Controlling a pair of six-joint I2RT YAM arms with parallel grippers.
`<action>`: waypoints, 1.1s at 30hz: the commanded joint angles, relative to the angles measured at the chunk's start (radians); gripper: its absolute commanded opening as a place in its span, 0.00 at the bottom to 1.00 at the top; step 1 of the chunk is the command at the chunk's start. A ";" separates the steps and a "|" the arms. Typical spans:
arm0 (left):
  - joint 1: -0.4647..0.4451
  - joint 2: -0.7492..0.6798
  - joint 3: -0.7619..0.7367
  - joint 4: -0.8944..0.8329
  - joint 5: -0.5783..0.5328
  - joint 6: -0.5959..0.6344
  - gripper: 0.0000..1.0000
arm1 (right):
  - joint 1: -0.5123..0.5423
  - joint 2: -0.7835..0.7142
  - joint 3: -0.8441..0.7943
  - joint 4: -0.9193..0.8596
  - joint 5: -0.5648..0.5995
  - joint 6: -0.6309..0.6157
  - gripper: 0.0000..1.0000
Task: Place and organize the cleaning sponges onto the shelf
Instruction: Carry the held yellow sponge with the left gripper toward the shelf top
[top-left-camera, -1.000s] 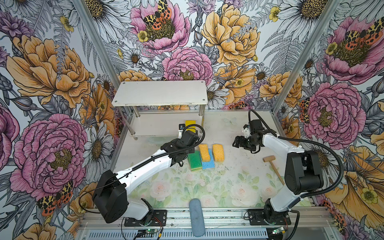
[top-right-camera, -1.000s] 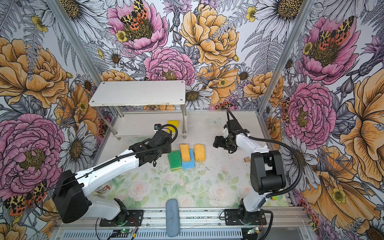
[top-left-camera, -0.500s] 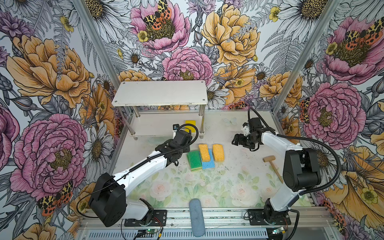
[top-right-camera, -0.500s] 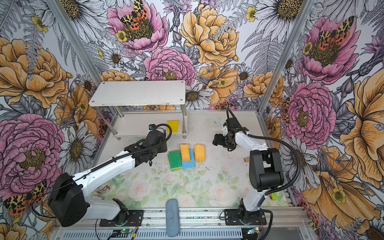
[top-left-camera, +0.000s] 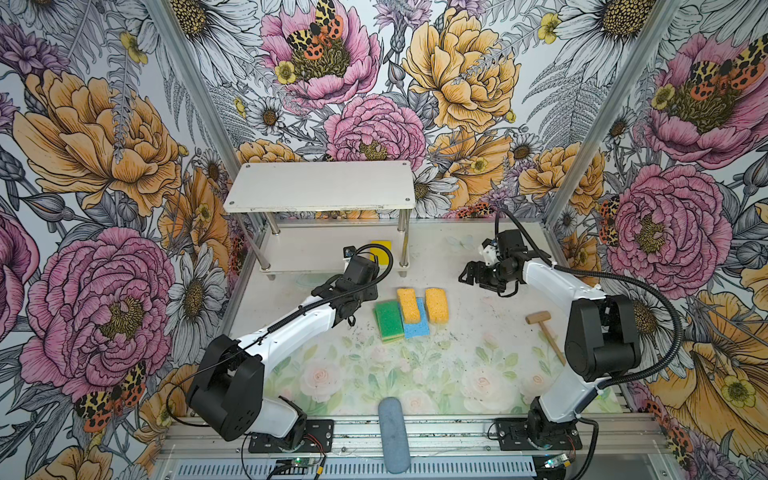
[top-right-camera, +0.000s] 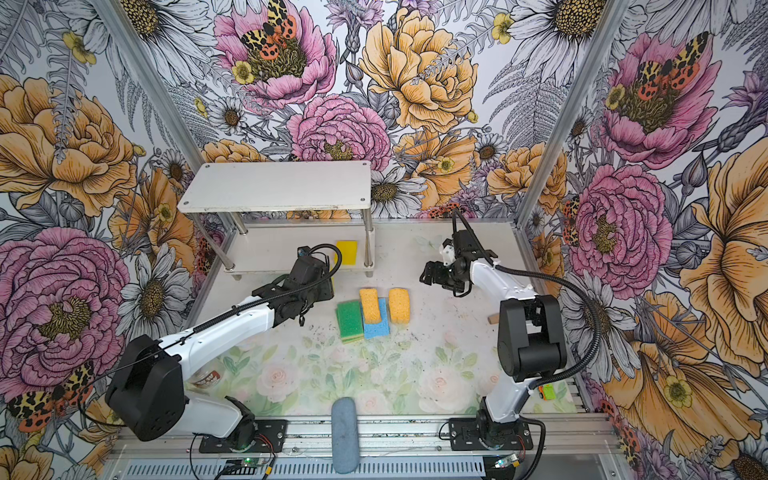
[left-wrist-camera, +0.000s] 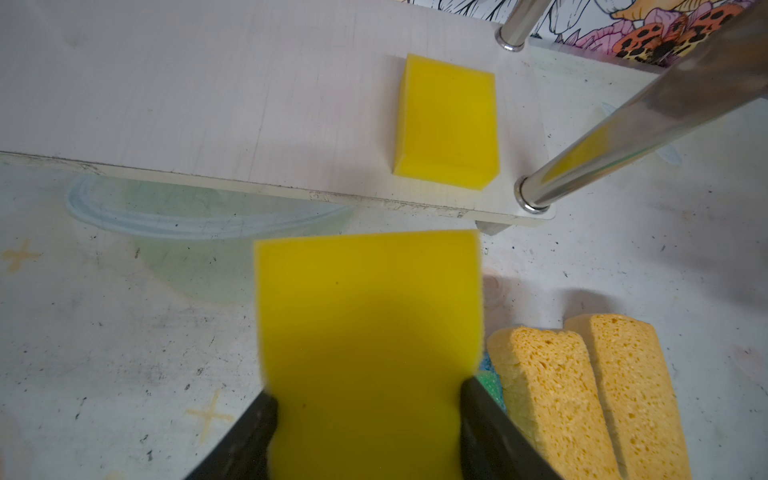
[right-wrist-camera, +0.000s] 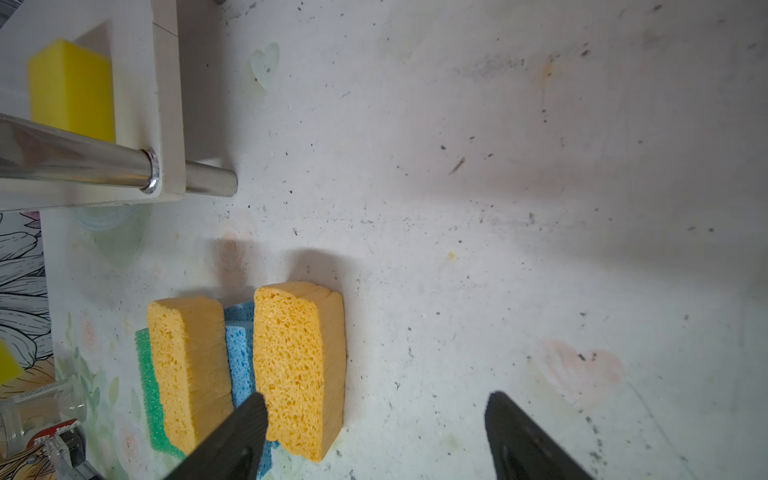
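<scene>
Scuffed table (top-left-camera: 478, 353), shelf (top-left-camera: 320, 187) behind.
A yellow sponge (left-wrist-camera: 370, 332) is clamped in the left fingers (left-wrist-camera: 245, 440); right fingers (right-wrist-camera: 232, 440) are spread apart.

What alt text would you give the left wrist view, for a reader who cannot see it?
The left hand grips a bright yellow sponge just short of the shelf, whose lower board carries another yellow sponge near a shiny post. Two porous orange sponges lie on the table beside the hand.
</scene>
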 joint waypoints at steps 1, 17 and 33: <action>0.024 0.015 0.015 0.037 0.026 0.041 0.61 | 0.006 -0.010 0.026 0.015 -0.037 -0.012 0.85; 0.141 0.058 0.039 0.127 0.020 0.152 0.61 | 0.007 -0.007 0.014 0.024 -0.036 -0.002 0.85; 0.176 0.201 0.122 0.264 0.027 0.238 0.61 | 0.006 -0.046 -0.049 0.047 -0.029 0.003 0.85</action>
